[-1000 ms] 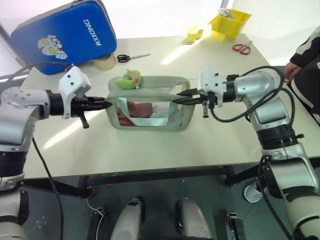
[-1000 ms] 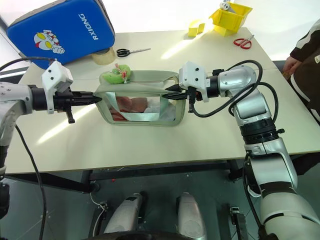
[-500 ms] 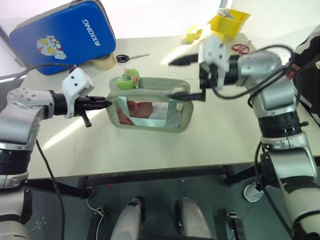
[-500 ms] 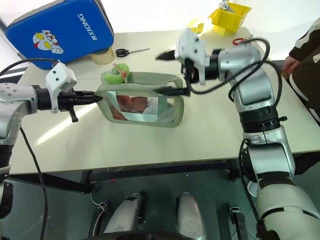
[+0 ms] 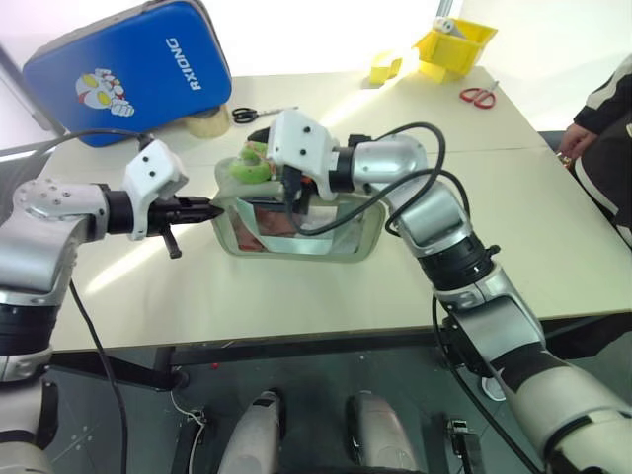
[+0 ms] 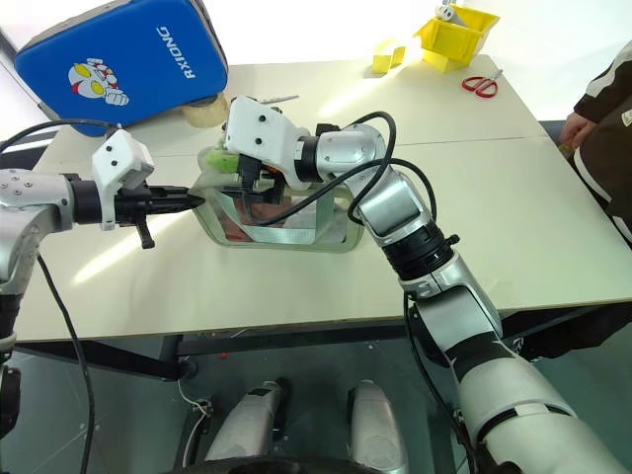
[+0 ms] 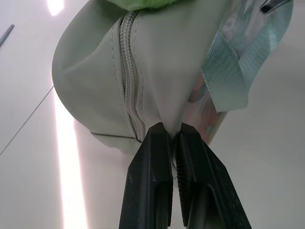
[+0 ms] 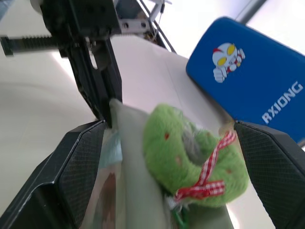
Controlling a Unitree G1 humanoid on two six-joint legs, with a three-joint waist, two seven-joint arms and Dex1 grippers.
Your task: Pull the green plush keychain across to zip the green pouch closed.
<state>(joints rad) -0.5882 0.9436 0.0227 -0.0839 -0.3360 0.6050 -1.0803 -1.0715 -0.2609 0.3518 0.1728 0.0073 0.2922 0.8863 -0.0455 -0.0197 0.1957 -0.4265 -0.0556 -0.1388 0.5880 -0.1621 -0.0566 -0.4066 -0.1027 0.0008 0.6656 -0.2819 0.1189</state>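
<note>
1. Left eye view: the green pouch (image 5: 296,222) is standing near the middle of the table (image 5: 553,227), a little toward its left edge. The left gripper (image 5: 209,208) is pinching the pouch's left end, fingers pressed together on the fabric. The right gripper (image 5: 259,163) is reaching across the pouch top to the green plush keychain (image 5: 249,164), which is sitting at the pouch's left end.

2. Right eye view: the same arrangement is showing. The blue case (image 6: 118,59) is lying at the far left corner of the table, and the yellow bin (image 6: 454,35) is at the far right corner.

3. Left wrist view: the two black fingers (image 7: 147,186) are clamping the pouch's end just beside the zipper (image 7: 128,76).

4. Right wrist view: the right gripper's jaws are spread wide on either side of the keychain, not yet squeezing it.

5. Judgement: the step in hand is taking hold of the keychain. The next move is calling for closing on the plush, then pulling it toward the pouch's right end while the left gripper is anchoring the pouch.
</note>
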